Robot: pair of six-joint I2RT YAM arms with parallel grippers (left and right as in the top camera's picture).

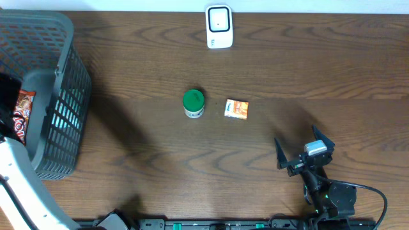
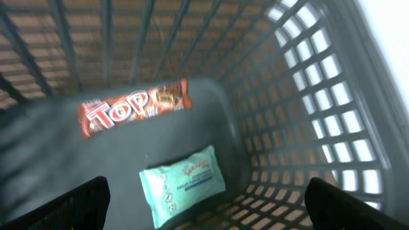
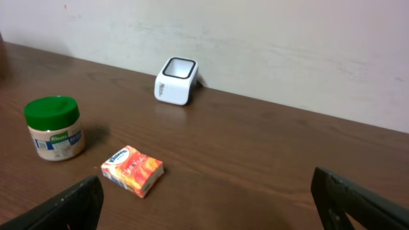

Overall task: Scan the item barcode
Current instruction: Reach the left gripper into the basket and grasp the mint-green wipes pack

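Both claws stand spread to their widest and empty at the opening step of a barcode scan, an item not yet picked up. The left gripper point(image 2: 208, 184) hangs above a grey plastic lattice basket point(image 1: 64, 76) at the table's 9 o'clock. Directly beneath it on the basket floor lies a mint-green soft packet point(image 2: 182, 185), and at that packet's 11 o'clock a red-brown "TOP" chocolate bar wrapper point(image 2: 134, 108), the two apart. The right gripper point(image 1: 301, 148) hovers low over the dark wooden table point(image 1: 140, 160) at about 4 o'clock, touching nothing. At its 10 o'clock sit a small orange and white carton point(image 1: 236, 108) and, just beside that towards 9 o'clock, a squat pale jar with a green lid point(image 1: 193, 103), upright. The white box-shaped scanner point(image 1: 218, 26) stands at the table's 12 o'clock, against the far edge.

Which item is meant cannot be told for certain. By its position the left claw appears to be choosing from the basket, with the mint packet nearest. The next move would call for lowering, closing on the packet without snagging the lattice wall, lifting clear of the rim, then presenting its barcode to the scanner's window.
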